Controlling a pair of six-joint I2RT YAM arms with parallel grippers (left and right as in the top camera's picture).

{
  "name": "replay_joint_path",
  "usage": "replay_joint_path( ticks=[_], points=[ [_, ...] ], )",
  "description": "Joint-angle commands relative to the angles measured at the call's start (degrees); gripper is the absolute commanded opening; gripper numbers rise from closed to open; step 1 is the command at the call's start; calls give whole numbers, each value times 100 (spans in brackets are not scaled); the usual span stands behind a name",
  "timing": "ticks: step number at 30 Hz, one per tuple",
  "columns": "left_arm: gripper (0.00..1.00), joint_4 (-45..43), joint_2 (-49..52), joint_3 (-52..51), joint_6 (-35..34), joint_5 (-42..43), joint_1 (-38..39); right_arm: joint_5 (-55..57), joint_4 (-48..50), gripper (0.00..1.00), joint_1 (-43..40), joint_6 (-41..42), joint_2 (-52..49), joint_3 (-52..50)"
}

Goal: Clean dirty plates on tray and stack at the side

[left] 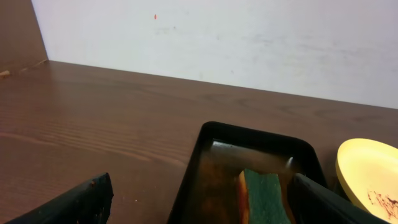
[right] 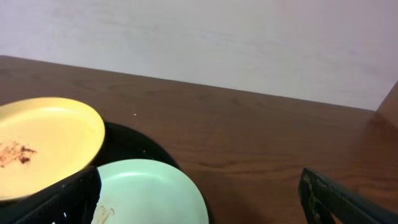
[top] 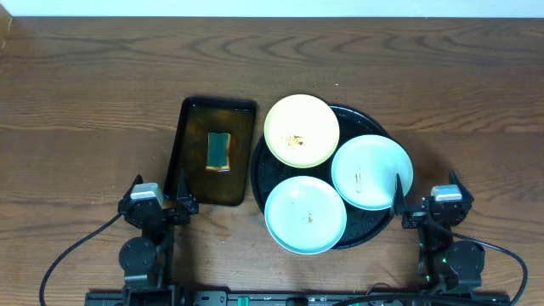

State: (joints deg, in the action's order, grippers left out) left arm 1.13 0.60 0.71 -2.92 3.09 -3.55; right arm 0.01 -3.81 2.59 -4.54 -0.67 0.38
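Three plates lie on the round black tray (top: 375, 228): a pale yellow plate (top: 302, 129) with brown specks at the far left, a mint-white plate (top: 371, 171) at the right, and another mint-white plate (top: 305, 214) at the front. The yellow plate (right: 43, 146) and the right mint plate (right: 152, 190) also show in the right wrist view. My left gripper (top: 161, 204) is open and empty near the front left, beside the rectangular tray. My right gripper (top: 425, 204) is open and empty just right of the round tray.
A rectangular dark tray (top: 192, 161) holding liquid and a green-and-yellow sponge (top: 220, 150) stands left of the round tray; it also shows in the left wrist view (left: 211, 168) with the sponge (left: 264, 196). A white wall runs along the table's far edge.
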Motion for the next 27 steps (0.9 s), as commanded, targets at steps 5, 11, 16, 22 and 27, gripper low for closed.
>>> replay_joint_path(
  ticks=[5,11,16,22,27],
  points=[
    [90,278,-26,-24,-42,79,-28,319,-129,99,44,839,-68,57],
    [90,614,369,374,-232,76,-28,424,-901,99,44,881,-682,780],
    [90,984,1231,984,-232,76,-28,396,-1436,99,44,1368,-1714,1652],
    [90,1408,2479,1976,-234,83,-28,-50,-2382,99,44,1517,-3167,2771],
    [90,2031,3377,2900,-229,81,-24,-55,-2994,99,44,1123,-4334,3519]
  ],
)
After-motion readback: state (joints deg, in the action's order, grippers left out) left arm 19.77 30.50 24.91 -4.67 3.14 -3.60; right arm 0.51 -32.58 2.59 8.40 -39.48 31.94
